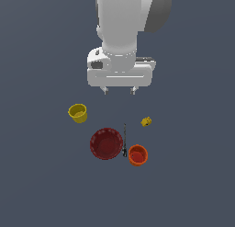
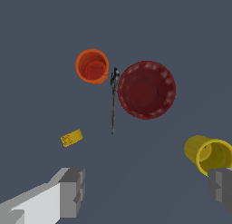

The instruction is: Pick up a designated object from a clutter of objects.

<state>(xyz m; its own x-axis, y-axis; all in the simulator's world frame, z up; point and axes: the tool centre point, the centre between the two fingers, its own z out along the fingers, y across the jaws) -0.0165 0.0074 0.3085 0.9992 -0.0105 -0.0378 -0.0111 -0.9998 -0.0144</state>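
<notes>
The dark red bowl (image 1: 106, 143) (image 2: 146, 89) lies on the grey floor, wide and shallow with a scalloped rim. Beside it lies a thin black tool (image 1: 124, 139) (image 2: 113, 100), and past that stands an orange cup (image 1: 137, 155) (image 2: 92, 66). A yellow cup (image 1: 78, 113) (image 2: 209, 154) stands upright toward the exterior view's left. A tiny yellow block (image 1: 146, 121) (image 2: 71, 138) sits apart. My gripper (image 1: 119, 90) (image 2: 147, 191) hangs open above the floor, well short of the bowl, with nothing between its fingers (image 2: 71, 191).
Flat dark grey floor surrounds the clutter on all sides. The white arm body (image 1: 120, 33) rises above the gripper in the exterior view.
</notes>
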